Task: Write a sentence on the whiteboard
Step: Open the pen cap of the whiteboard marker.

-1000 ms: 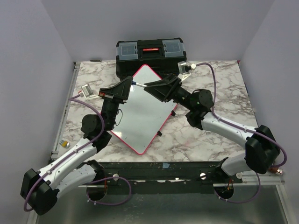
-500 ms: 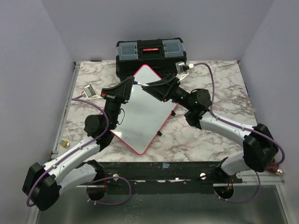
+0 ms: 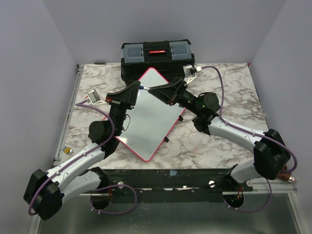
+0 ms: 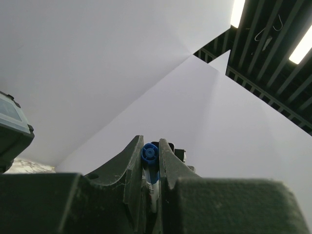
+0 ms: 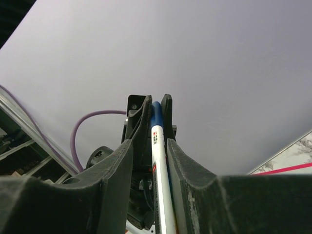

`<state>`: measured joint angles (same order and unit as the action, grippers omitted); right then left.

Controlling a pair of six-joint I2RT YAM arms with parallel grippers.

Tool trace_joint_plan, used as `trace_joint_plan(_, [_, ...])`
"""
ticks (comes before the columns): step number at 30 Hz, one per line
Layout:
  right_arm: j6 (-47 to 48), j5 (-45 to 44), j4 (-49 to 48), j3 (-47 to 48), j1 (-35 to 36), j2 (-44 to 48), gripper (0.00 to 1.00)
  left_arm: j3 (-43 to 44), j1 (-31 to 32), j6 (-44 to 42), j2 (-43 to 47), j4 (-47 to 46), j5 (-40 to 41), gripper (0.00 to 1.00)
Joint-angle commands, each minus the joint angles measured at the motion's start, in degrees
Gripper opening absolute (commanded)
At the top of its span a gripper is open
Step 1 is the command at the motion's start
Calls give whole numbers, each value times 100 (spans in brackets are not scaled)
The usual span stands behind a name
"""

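Note:
The whiteboard (image 3: 148,117) lies slanted on the marble table, white with a red-pink frame; its frame edge shows in the right wrist view (image 5: 287,169). Both grippers hover above its far corner, tip to tip. My left gripper (image 3: 136,89) (image 4: 150,142) is shut on the blue cap end of a marker (image 3: 143,88) (image 4: 149,155). The marker's white body (image 5: 159,161) runs lengthwise between the fingers of my right gripper (image 3: 150,90) (image 5: 150,142). It lies against the right finger with a gap on the left, so those jaws are slightly open.
A black toolbox (image 3: 157,56) with clear lid compartments stands just behind the whiteboard at the table's far edge. Purple cables loop from both wrists. Grey walls close in the table on three sides. A metal rail runs along the table's left edge (image 3: 68,117).
My right gripper has been closing around the marker. The left arm has shifted slightly. The whiteboard has not moved.

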<state>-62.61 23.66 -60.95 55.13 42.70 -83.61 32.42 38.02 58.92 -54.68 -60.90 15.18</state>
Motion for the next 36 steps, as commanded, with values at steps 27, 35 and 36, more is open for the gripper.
trace_joint_plan(27, [343, -669, 142, -343, 30, 538, 1, -64, 15, -394, 112, 223, -130, 0])
trace_joint_plan(35, [517, -1123, 275, -1024, 28, 1246, 1, -29, -46, -383, 161, 313, 71, 0])
trace_joint_plan(36, [536, -1170, 276, -1120, 28, 1324, 1, -2, -53, -374, 151, 367, 87, 0])
